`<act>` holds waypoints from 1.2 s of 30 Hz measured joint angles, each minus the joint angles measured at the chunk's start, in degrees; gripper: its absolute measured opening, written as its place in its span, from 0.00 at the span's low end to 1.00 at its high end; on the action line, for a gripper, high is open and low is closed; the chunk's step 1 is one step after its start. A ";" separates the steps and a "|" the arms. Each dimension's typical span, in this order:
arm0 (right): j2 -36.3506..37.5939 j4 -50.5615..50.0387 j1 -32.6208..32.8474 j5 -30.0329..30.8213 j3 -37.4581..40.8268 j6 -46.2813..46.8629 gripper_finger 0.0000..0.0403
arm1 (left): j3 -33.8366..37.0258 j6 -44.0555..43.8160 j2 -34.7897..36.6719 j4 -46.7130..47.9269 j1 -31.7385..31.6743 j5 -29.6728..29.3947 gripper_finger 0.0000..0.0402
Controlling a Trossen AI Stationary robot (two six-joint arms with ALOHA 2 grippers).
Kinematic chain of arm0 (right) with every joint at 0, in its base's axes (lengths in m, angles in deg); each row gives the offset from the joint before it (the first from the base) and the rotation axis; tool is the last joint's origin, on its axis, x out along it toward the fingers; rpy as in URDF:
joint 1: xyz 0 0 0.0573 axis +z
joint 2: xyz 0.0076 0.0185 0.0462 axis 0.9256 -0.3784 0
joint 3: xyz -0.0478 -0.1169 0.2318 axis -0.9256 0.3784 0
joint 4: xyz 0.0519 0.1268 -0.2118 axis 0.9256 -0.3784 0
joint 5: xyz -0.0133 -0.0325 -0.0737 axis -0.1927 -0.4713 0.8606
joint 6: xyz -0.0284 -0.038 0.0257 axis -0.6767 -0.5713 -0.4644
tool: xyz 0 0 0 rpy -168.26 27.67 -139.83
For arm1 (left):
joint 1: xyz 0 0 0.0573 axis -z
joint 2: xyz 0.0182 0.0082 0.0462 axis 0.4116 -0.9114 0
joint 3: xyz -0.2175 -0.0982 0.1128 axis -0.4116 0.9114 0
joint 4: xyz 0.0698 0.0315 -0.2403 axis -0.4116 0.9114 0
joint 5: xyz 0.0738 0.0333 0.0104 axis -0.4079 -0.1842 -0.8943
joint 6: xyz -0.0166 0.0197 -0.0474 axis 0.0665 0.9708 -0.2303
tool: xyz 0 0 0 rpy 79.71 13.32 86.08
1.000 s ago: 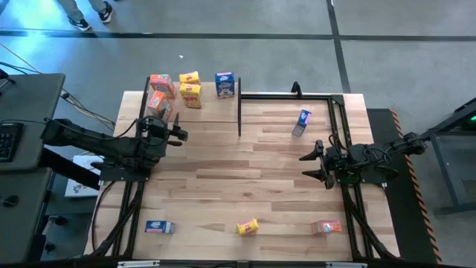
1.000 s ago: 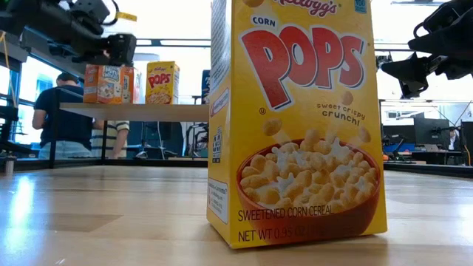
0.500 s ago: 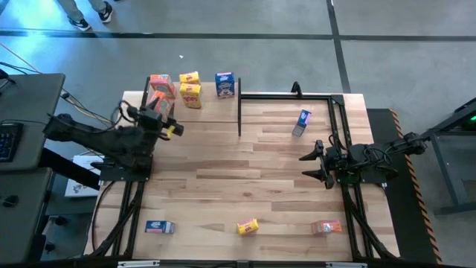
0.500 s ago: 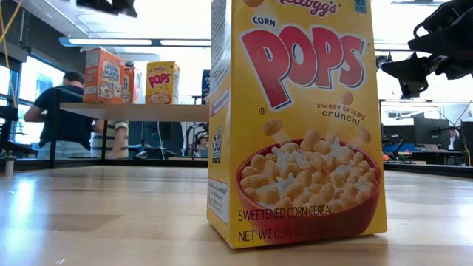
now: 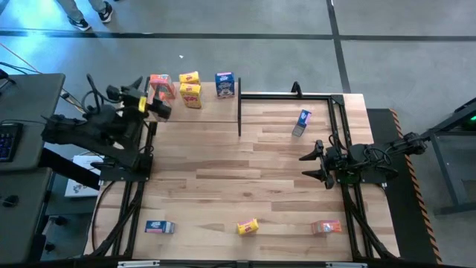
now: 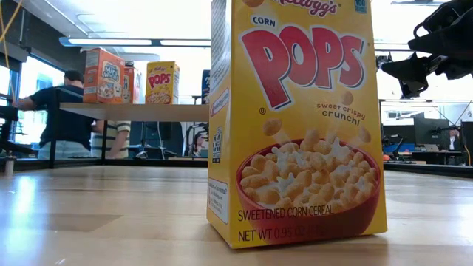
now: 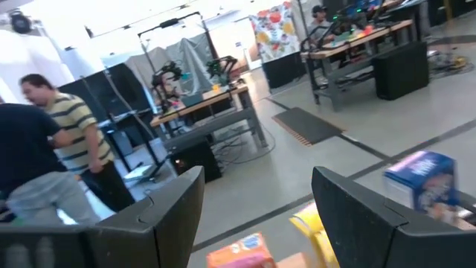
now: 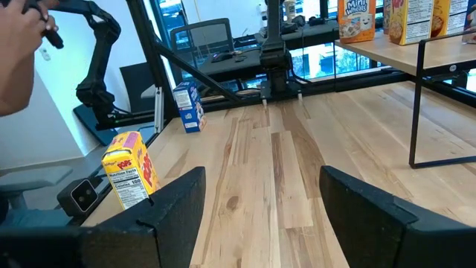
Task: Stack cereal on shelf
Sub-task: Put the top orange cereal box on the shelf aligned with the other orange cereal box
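Observation:
The shelf [image 5: 212, 112] stands at the table's far left. On it rest two orange cereal boxes [image 5: 158, 83], two yellow ones [image 5: 191, 88] and a blue one [image 5: 225, 84]. Another blue box [image 5: 303, 121] stands on the table at the far right. Blue [image 5: 159, 227], yellow [image 5: 247, 226] and orange [image 5: 326, 227] boxes lie along the near edge. My left gripper [image 5: 161, 109] hovers high over the shelf's left end, open and empty [image 7: 256, 179]. At the table's right side my right gripper [image 5: 316, 160] waits, open and empty [image 8: 260, 182].
Thin black posts [image 5: 239, 115] frame the shelf, and black rails [image 5: 338, 119] run along the table's right side. In the low view the near yellow box [image 6: 295, 118] fills the middle. People show in the room beyond [image 7: 71, 141], and a hand [image 8: 22, 22] shows in the right wrist view.
My left gripper has risen from beside the shelf's front and drawn back toward the table's far left corner, rolling about its own axis. It has left the low view. Its fingers stay open. The boxes on the shelf have stayed put.

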 joint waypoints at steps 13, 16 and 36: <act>-0.01 0.00 0.01 0.00 0.02 0.00 0.64 | -1.79 -2.44 -1.48 0.44 -2.21 3.65 0.60; 0.00 0.00 0.01 0.00 0.00 -0.01 0.64 | -1.79 -6.20 -3.12 0.50 -1.41 6.65 0.60; -0.02 0.00 0.02 0.01 0.01 0.01 0.64 | -1.77 -38.92 -8.59 11.76 -5.93 47.03 0.60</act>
